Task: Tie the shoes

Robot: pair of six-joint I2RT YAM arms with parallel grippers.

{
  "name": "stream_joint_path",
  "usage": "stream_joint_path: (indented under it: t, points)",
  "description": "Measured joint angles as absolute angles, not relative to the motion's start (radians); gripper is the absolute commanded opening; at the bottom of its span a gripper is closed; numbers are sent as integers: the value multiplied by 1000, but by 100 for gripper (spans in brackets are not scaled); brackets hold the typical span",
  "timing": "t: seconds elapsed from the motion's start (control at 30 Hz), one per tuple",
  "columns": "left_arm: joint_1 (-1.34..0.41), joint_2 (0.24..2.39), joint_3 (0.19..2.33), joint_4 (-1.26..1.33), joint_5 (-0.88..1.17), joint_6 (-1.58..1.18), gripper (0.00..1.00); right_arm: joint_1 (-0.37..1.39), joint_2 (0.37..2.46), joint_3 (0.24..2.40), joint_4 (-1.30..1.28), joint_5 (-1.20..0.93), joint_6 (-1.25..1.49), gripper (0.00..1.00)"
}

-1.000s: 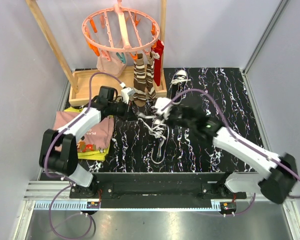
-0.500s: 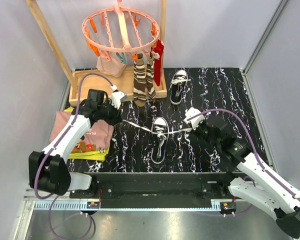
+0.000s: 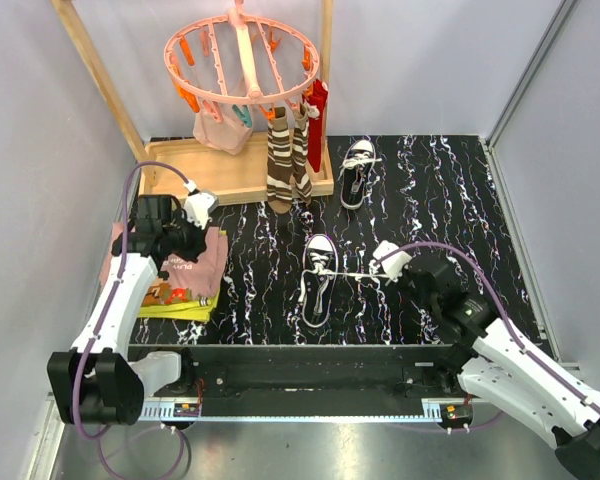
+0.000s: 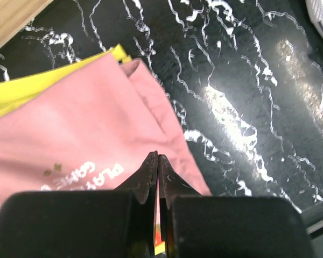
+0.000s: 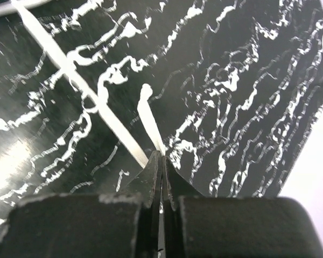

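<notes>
One black shoe (image 3: 318,282) with a white toe cap lies mid-mat, toe toward the near edge. The other shoe (image 3: 357,172) sits farther back by the wooden base. A white lace (image 3: 356,275) runs taut from the near shoe to my right gripper (image 3: 386,274), which is shut on it. In the right wrist view the lace (image 5: 97,105) enters the gripper (image 5: 161,155) at its closed tips, and a short end (image 5: 148,115) sticks out. My left gripper (image 3: 204,242) (image 4: 158,157) is shut over a pink shirt (image 4: 81,140), with no lace seen in it.
A wooden rack base (image 3: 235,170) stands at the back left with a pink peg hanger (image 3: 242,60) above it. Brown striped socks (image 3: 285,165) and a red one hang from it. The folded pink shirt (image 3: 175,270) and a yellow cloth (image 3: 185,308) lie at the mat's left edge.
Both arms have drawn apart. The left one swung left over the pink shirt and no lace stretches to it now. The right one pulled back to the near right with its lace.
</notes>
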State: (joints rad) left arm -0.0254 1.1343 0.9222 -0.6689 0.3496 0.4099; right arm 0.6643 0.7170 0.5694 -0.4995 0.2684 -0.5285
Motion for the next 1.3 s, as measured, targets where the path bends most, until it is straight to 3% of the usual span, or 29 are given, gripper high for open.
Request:
stream_joint_path:
  t: [0.1,0.17,0.23,0.37,0.57,0.7,1.0,1.3]
  points:
    - [-14,1105,899,-689,352,445,0,665,672,545,-516,270,-552,0]
    - [-11,1102,879,-718,387,487,17,665,664,528,-523,250,-564,0]
    - [-11,1108,867,-750,466,531,41,665,686,526,-524,218,-570,0]
    - [-61,1134,844,-748,632,579,55,665,785,529,-521,157,-572,0]
    - [-315,1228,823,-554,671,571,57,664,835,531,-520,110,-570,0]
    - [-429,1440,898,-481,673,547,57,665,828,534,-516,112,-569,0]
    - [-512,1742,1096,-466,682,488,56,665,826,540,-514,115,-552,0]
    - [-555,1877,1209,-504,683,454,49,665,834,559,-511,116,-551,0]
